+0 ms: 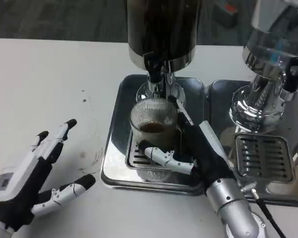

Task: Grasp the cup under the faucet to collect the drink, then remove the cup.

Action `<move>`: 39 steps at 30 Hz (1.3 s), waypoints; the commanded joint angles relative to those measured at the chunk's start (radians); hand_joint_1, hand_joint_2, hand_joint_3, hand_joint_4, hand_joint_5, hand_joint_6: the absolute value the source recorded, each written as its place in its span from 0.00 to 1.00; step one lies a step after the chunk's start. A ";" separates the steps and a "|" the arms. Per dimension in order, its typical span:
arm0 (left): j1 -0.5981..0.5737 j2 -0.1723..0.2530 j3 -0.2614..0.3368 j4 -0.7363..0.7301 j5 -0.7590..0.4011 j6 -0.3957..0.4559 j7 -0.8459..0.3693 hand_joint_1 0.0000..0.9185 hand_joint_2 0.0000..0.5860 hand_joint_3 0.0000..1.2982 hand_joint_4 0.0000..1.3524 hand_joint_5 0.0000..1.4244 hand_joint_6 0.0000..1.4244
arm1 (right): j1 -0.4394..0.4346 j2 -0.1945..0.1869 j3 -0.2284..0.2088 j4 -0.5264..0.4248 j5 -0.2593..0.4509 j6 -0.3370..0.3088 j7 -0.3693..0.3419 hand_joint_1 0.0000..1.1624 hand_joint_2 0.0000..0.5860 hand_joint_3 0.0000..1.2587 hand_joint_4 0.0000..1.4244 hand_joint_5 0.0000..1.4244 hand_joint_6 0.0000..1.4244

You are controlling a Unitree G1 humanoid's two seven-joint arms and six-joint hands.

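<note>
From my seat I see the right hand (188, 148) open around the ribbed glass cup (154, 130), one finger across the cup's front, while the cup stands on the slotted grate of the steel drip tray (114, 148) directly under the faucet (155, 69) of the dark drink dispenser (161, 27), with brown liquid in its bottom. My left hand (32, 176) hovers over the white table (49, 89) well left of the tray, fingers spread and holding nothing. A second chrome dispenser (268, 74) stands on its own tray (265, 158) to the right, and dark floor lies beyond the table's far edge.
</note>
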 commanded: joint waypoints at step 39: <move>0.042 0.014 0.006 -0.008 -0.112 0.007 -0.029 0.00 0.26 0.06 0.00 0.08 0.00 | -0.040 0.092 -0.016 0.126 0.034 -0.015 -0.114 0.85 0.44 0.20 0.31 0.29 0.32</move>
